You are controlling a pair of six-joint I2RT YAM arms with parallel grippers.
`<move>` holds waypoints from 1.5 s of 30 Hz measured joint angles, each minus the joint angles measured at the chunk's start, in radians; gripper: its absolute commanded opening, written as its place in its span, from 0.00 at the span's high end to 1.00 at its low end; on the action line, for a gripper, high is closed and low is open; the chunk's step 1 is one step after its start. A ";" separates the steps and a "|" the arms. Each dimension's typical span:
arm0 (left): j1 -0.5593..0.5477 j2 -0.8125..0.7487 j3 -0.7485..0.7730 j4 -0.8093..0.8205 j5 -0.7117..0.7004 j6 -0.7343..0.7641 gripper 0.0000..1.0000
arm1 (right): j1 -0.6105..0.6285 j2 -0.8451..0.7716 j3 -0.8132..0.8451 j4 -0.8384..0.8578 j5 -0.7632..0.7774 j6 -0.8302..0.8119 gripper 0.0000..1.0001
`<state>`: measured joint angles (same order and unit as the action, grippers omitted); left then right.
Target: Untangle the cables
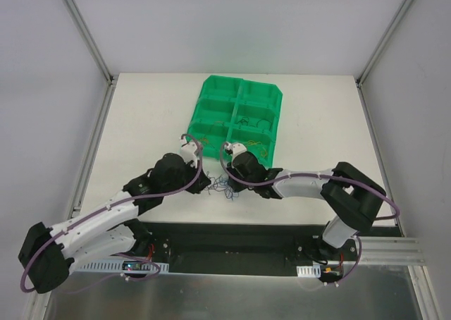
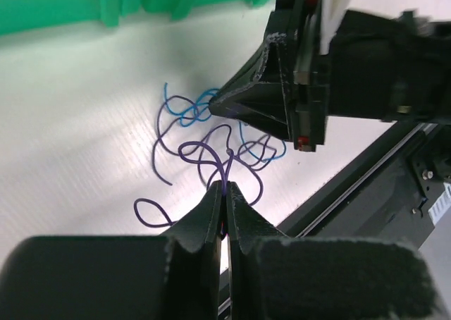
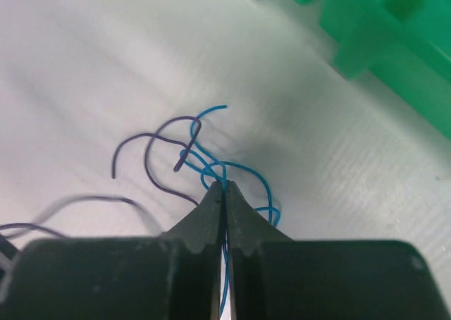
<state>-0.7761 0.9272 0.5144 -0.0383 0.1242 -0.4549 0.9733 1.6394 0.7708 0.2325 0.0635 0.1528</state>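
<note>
White worktop [image 2: 84, 122] lies under your left wrist camera, with a green bin [image 2: 106, 3] along the top edge, well ahead of the tips. Your left end effector [image 2: 224, 189] has its jaws pressed together, pinching a purple cable [image 2: 227, 166] right at the tips. The rest of the cables [image 2: 199, 145], a loose tangle of purple and blue loops, lie flat on the worktop just ahead of those tips. Your right end effector [image 2: 220, 107] reaches in from the upper right, its tip down at the far side of the tangle.

From the right wrist, you see that end effector's jaws closed too, nipping a blue cable [image 3: 243, 166] at the tips, with a blue strand running back between the fingers. Purple loops lie ahead and to the left of them; the bin sits off to the upper right.

From above, your two end effectors point at each other across the tangle, which sits between their tips and on the near side of the bin.
</note>
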 measured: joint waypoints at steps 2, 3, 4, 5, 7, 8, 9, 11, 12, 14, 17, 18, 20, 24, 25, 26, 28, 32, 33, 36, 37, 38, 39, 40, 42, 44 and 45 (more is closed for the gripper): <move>-0.003 -0.086 0.001 -0.026 -0.047 0.008 1.00 | 0.000 -0.012 -0.026 -0.007 0.042 0.008 1.00; -0.004 -0.126 0.003 -0.037 -0.068 0.014 1.00 | 0.000 -0.027 -0.045 -0.016 0.067 0.011 1.00; -0.004 -0.175 0.009 -0.056 -0.100 0.026 1.00 | 0.000 -0.047 -0.065 -0.025 0.090 0.015 1.00; -0.004 -0.232 0.020 -0.078 -0.139 0.039 1.00 | 0.000 -0.074 -0.089 -0.036 0.116 0.019 1.00; -0.004 -0.324 0.050 -0.100 -0.211 0.063 1.00 | 0.000 -0.139 -0.142 -0.059 0.169 0.029 1.00; -0.004 -0.374 0.077 -0.112 -0.249 0.084 1.00 | 0.000 -0.176 -0.170 -0.068 0.199 0.038 1.00; -0.004 -0.411 0.105 -0.116 -0.292 0.106 1.00 | 0.000 -0.212 -0.199 -0.077 0.230 0.048 1.00; -0.004 -0.465 0.163 -0.122 -0.346 0.144 1.00 | -0.001 -0.280 -0.250 -0.103 0.289 0.073 1.00; -0.004 -0.486 0.203 -0.124 -0.383 0.169 1.00 | -0.002 -0.309 -0.272 -0.118 0.318 0.086 1.00; -0.004 -0.504 0.263 -0.124 -0.427 0.210 1.00 | -0.008 -0.356 -0.307 -0.145 0.373 0.118 1.00; -0.004 -0.512 0.335 -0.125 -0.489 0.271 1.00 | -0.026 -0.394 -0.328 -0.206 0.451 0.177 1.00; -0.004 -0.512 0.350 -0.128 -0.506 0.290 1.00 | -0.034 -0.404 -0.329 -0.239 0.483 0.206 1.00; -0.004 -0.515 0.374 -0.136 -0.529 0.320 1.00 | -0.043 -0.421 -0.330 -0.291 0.534 0.257 1.00; -0.004 -0.530 0.420 -0.146 -0.585 0.388 1.00 | -0.069 -0.476 -0.348 -0.392 0.616 0.352 1.00; -0.004 -0.536 0.429 -0.149 -0.603 0.399 1.00 | -0.080 -0.494 -0.356 -0.410 0.631 0.369 1.00; -0.004 -0.543 0.440 -0.155 -0.622 0.417 1.00 | -0.092 -0.512 -0.363 -0.424 0.641 0.384 0.99; -0.004 -0.560 0.458 -0.163 -0.663 0.448 1.00 | -0.120 -0.544 -0.377 -0.435 0.648 0.397 1.00; -0.004 -0.580 0.497 -0.174 -0.727 0.512 1.00 | -0.157 -0.570 -0.386 -0.450 0.658 0.420 1.00; -0.004 -0.580 0.508 -0.179 -0.744 0.531 1.00 | -0.169 -0.570 -0.386 -0.451 0.657 0.426 1.00; -0.004 -0.580 0.541 -0.187 -0.811 0.591 1.00 | -0.216 -0.573 -0.390 -0.460 0.654 0.446 1.00; -0.004 -0.580 0.560 -0.188 -0.837 0.620 1.00 | -0.227 -0.575 -0.393 -0.465 0.655 0.452 1.00; -0.004 -0.580 0.568 -0.188 -0.843 0.631 1.00 | -0.231 -0.576 -0.394 -0.467 0.655 0.459 1.00; -0.004 -0.580 0.579 -0.189 -0.853 0.650 1.00 | -0.234 -0.577 -0.395 -0.468 0.655 0.465 1.00; -0.004 -0.580 0.590 -0.187 -0.869 0.667 1.00 | -0.234 -0.576 -0.395 -0.470 0.655 0.469 1.00; -0.004 -0.582 0.601 -0.185 -0.893 0.685 1.00 | -0.240 -0.575 -0.395 -0.477 0.655 0.475 1.00; -0.004 -0.585 0.605 -0.183 -0.896 0.695 1.00 | -0.249 -0.566 -0.395 -0.483 0.656 0.482 1.00; -0.004 -0.585 0.605 -0.184 -0.902 0.702 1.00 | -0.253 -0.561 -0.395 -0.489 0.658 0.491 1.00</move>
<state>-0.7799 0.3420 1.1198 -0.2222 -0.7780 0.2470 0.7204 1.0786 0.3756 -0.2562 0.7212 0.6434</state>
